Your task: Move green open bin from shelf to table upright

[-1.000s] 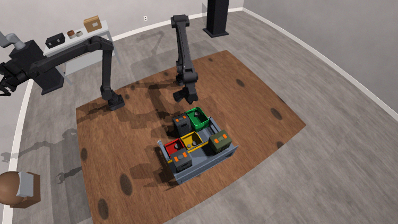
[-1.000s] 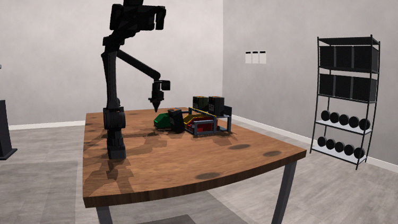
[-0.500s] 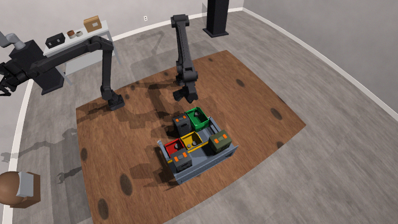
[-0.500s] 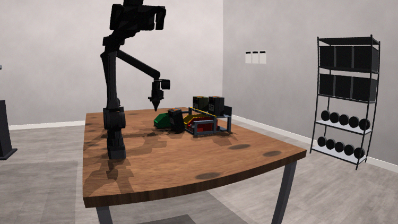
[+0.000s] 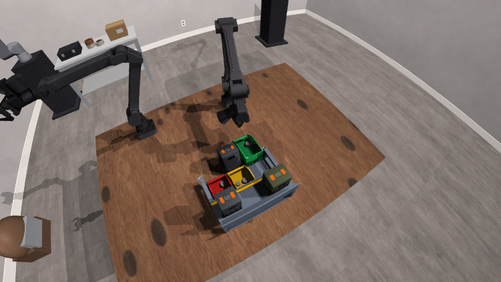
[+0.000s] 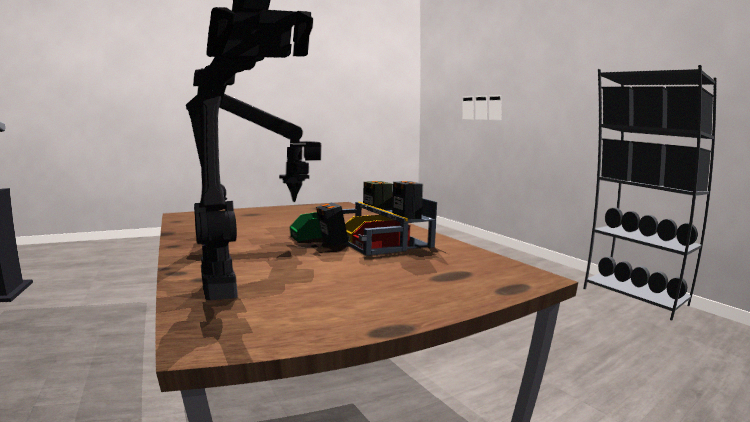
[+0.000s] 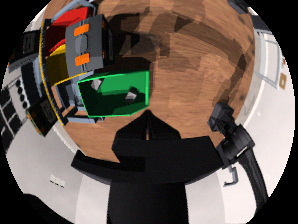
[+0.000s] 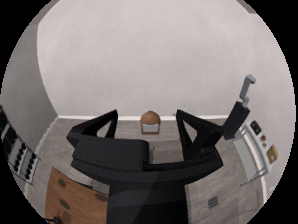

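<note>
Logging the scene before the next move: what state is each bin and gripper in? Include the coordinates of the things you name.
Green bin [image 5: 254, 157] [image 7: 139, 82]: upright, parts inside
Red bin [image 5: 214, 186]: parts inside
Yellow bin [image 5: 248, 170]: parts inside
Left gripper [image 6: 294, 199] [image 7: 148, 120]: shut, empty
Right gripper [image 8: 147, 114]: open, empty
</note>
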Available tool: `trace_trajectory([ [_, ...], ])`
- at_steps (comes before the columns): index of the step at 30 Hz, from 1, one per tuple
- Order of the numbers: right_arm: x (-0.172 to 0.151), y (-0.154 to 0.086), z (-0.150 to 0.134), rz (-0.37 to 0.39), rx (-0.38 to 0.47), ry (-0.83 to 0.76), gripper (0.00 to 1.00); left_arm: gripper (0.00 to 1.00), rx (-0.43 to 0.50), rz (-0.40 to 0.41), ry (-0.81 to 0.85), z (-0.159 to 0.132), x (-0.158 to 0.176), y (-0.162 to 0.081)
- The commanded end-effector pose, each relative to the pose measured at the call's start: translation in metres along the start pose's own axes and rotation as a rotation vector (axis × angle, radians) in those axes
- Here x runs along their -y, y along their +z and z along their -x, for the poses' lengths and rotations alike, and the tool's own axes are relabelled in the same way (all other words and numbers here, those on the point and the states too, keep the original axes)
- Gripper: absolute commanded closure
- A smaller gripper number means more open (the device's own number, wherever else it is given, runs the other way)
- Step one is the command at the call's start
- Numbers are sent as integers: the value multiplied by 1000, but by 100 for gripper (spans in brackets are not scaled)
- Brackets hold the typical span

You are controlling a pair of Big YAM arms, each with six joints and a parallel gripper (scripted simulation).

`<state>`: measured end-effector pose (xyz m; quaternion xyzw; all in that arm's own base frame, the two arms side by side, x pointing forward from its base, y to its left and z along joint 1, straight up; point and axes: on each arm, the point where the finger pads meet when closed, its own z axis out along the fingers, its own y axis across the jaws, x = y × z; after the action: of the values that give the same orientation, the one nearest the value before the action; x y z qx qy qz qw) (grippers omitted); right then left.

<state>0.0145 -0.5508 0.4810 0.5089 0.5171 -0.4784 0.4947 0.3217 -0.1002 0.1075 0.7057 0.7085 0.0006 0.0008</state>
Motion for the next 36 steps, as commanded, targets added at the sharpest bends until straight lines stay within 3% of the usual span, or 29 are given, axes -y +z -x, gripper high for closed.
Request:
trace_trajectory([
  [1,5,-7,19,-7,53,-9,0,100,21,58,8,6,-19,-33],
  [6,5,-7,19,-7,53,-9,0,100,12,28,8,6,-19,-29],
  [11,5,-7,19,-7,53,-9,0,100,20,56,8,6,-18,-46],
  [26,5,-7,19,-7,53,-9,0,100,14,38,8,5,-21,-42],
  [36,5,-7,19,-7,53,-9,0,100,17,52,2,3,-52,-40],
])
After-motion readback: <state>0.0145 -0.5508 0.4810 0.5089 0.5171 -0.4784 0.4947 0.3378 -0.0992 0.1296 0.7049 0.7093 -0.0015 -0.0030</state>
